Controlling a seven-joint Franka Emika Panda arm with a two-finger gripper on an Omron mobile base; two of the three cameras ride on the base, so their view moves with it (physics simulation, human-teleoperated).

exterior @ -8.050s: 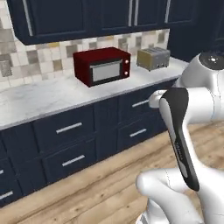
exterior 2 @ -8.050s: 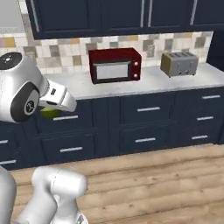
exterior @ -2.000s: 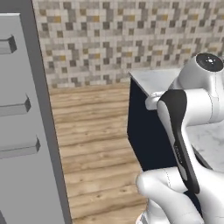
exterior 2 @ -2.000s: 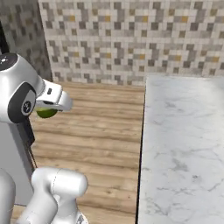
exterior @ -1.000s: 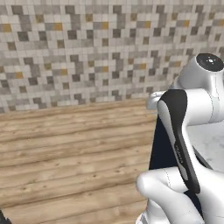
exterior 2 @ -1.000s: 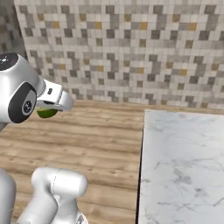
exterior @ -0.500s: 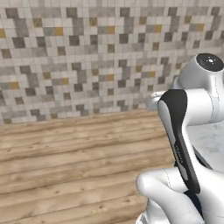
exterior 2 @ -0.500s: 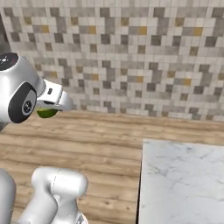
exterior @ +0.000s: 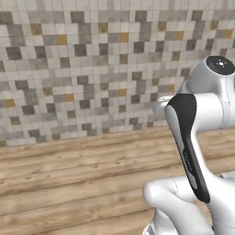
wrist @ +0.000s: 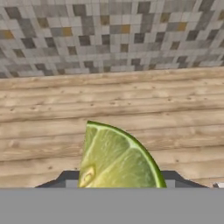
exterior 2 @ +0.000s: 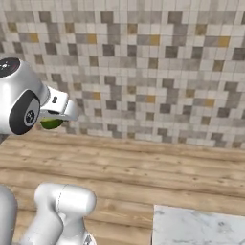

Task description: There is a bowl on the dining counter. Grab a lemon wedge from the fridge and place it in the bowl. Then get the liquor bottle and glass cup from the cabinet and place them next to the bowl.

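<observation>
Green rind is showing you the lemon wedge (exterior 2: 50,124) in the right base view, sitting tucked under the arm's white wrist, above the wooden floor (exterior 2: 158,177). In your hand view, the claw (wrist: 120,177) is gripping the lemon wedge (wrist: 116,157), which is rising straight up between its fingertips.

A: I see open wooden floor (wrist: 131,100) ahead, free passage up to the tiled wall (exterior 2: 143,67) at twelve o'clock.
B: I see the dining counter (exterior 2: 196,227) blocking low at five o'clock.
</observation>
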